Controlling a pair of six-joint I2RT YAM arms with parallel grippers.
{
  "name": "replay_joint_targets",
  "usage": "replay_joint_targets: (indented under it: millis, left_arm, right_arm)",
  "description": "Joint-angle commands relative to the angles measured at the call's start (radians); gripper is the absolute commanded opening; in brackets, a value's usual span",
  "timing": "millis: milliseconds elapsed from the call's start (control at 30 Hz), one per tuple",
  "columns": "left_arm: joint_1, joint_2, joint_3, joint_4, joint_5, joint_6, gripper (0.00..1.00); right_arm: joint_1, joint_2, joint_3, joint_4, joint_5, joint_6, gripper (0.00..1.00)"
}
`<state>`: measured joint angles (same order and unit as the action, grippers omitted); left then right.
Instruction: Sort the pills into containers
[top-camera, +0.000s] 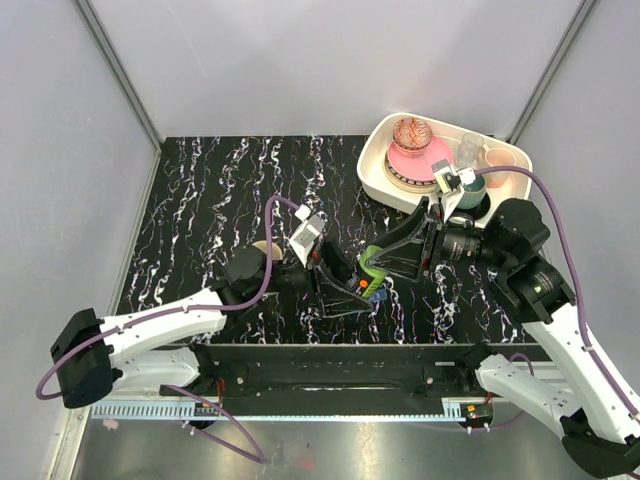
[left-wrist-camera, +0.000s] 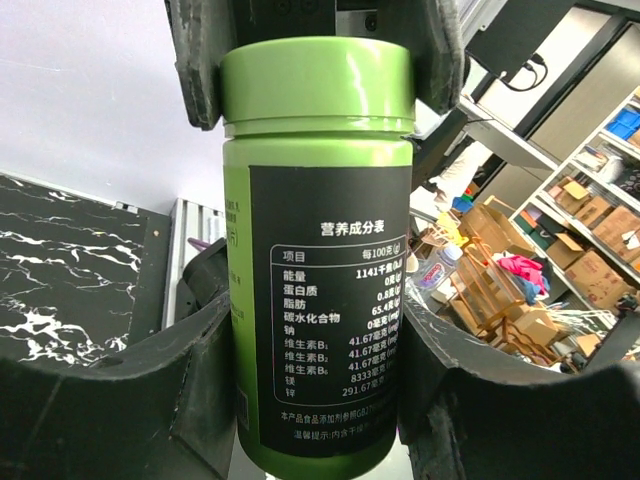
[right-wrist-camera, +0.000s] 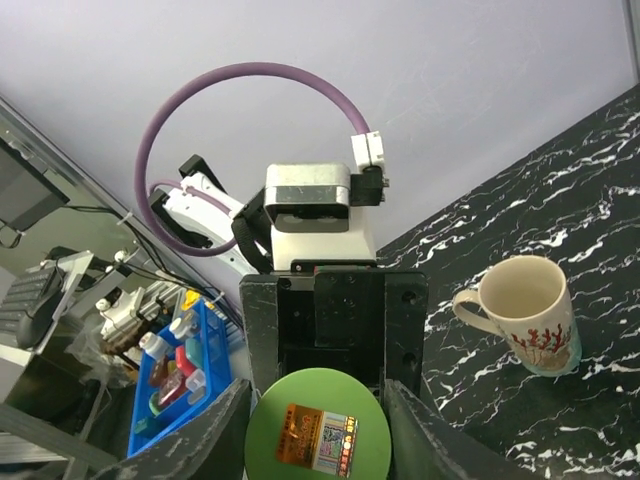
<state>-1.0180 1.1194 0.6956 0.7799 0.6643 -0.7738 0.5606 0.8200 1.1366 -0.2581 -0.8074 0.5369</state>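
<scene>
Green bottle (left-wrist-camera: 318, 250), label legible from left wrist only

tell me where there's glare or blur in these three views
Left wrist: the green bottle is sharp and its label readable, with a pale glare streak down its lid; the shelves behind are softer. Right wrist: the mug is crisp, but the sticker on the bottle's end is slightly blurred. Top external: the table is evenly lit and in focus.
</scene>
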Motion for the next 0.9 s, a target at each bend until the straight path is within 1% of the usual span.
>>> replay_joint_targets:
  millis: [0, 33, 67, 133, 167, 200, 267, 300, 333, 367, 400, 433, 500, 600, 667, 867]
  left_arm:
    - [-0.022, -0.067, 0.061, -0.08, -0.052, 0.117, 0.0]
    - [-0.024, -0.073, 0.062, -0.105, -0.069, 0.14, 0.0]
    - [-0.024, -0.081, 0.064, -0.157, -0.089, 0.154, 0.0]
    - [-0.025, -0.107, 0.073, -0.217, -0.161, 0.192, 0.0]
    - [-0.028, -0.118, 0.076, -0.276, -0.192, 0.205, 0.0]
    - [-0.028, -0.139, 0.076, -0.304, -0.26, 0.214, 0.0]
    - [-0.031, -0.167, 0.082, -0.382, -0.342, 0.235, 0.0]
    - [-0.033, -0.191, 0.085, -0.41, -0.426, 0.251, 0.0]
    - [-0.034, -0.2, 0.094, -0.436, -0.472, 0.254, 0.0]
    - [-0.037, -0.211, 0.099, -0.494, -0.524, 0.254, 0.0]
    - [-0.039, -0.228, 0.105, -0.513, -0.608, 0.258, 0.0]
    - [-0.042, -0.233, 0.108, -0.533, -0.646, 0.266, 0.0]
    - [-0.047, -0.237, 0.128, -0.586, -0.739, 0.268, 0.0]
    - [-0.051, -0.227, 0.157, -0.63, -0.793, 0.275, 0.0]
    - [-0.054, -0.214, 0.174, -0.649, -0.804, 0.28, 0.0]
    - [-0.06, -0.173, 0.197, -0.662, -0.801, 0.286, 0.0]
  right_arm:
    - [-0.005, -0.001, 0.022, 0.054, 0.068, 0.024, 0.64]
    - [-0.005, -0.001, 0.034, 0.054, 0.091, 0.026, 0.68]
    - [-0.007, 0.005, 0.044, 0.054, 0.111, 0.037, 0.75]
    - [-0.005, 0.01, 0.073, 0.053, 0.181, 0.046, 0.87]
    - [-0.007, 0.013, 0.084, 0.051, 0.201, 0.058, 0.89]
    - [-0.005, 0.021, 0.097, 0.043, 0.224, 0.066, 0.89]
    - [-0.005, 0.039, 0.144, 0.01, 0.319, 0.089, 0.89]
    - [-0.005, 0.06, 0.158, -0.031, 0.35, 0.097, 0.89]
    - [-0.005, 0.068, 0.184, -0.052, 0.411, 0.109, 0.89]
    - [-0.007, 0.077, 0.192, -0.07, 0.436, 0.132, 0.89]
    - [-0.005, 0.091, 0.198, -0.09, 0.453, 0.143, 0.89]
    - [-0.007, 0.097, 0.207, -0.098, 0.482, 0.152, 0.89]
    - [-0.004, 0.119, 0.212, -0.108, 0.493, 0.156, 0.89]
    - [-0.002, 0.146, 0.227, -0.133, 0.514, 0.152, 0.89]
    - [0.005, 0.157, 0.239, -0.145, 0.528, 0.146, 0.89]
    - [0.116, 0.223, 0.279, -0.193, 0.634, 0.098, 0.89]
